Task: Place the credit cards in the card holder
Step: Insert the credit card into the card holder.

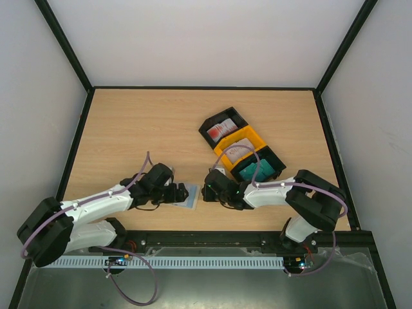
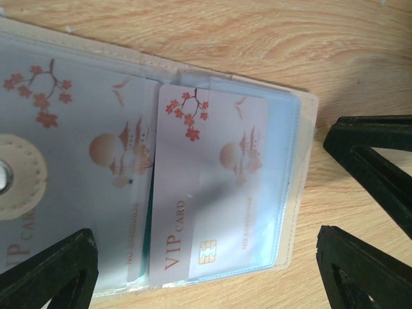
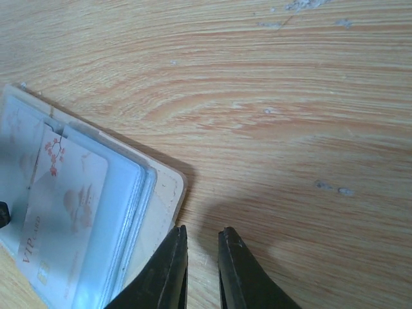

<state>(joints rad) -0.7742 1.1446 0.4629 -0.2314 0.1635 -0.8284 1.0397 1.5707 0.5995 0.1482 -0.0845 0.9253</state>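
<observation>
The beige card holder point(image 1: 187, 197) lies open on the table between my two grippers. In the left wrist view its clear pockets point(image 2: 283, 167) hold a white VIP card point(image 2: 206, 193) that sticks out of the right pocket on the left. Another such card point(image 2: 96, 161) sits in the left pocket. My left gripper point(image 1: 179, 193) is wide open over the holder, its fingers point(image 2: 51, 270) on either side. My right gripper point(image 3: 201, 241) is empty and only slightly open. Its left fingertip is at the holder's beige corner point(image 3: 164, 193). The card point(image 3: 61, 199) also shows in the right wrist view.
Three open bins stand in a row at the back right: a black one point(image 1: 207, 123) with red-and-white cards, an orange one point(image 1: 226, 143) with pale cards, a black one point(image 1: 275, 159) with teal cards. The table's near edge is just in front of both grippers.
</observation>
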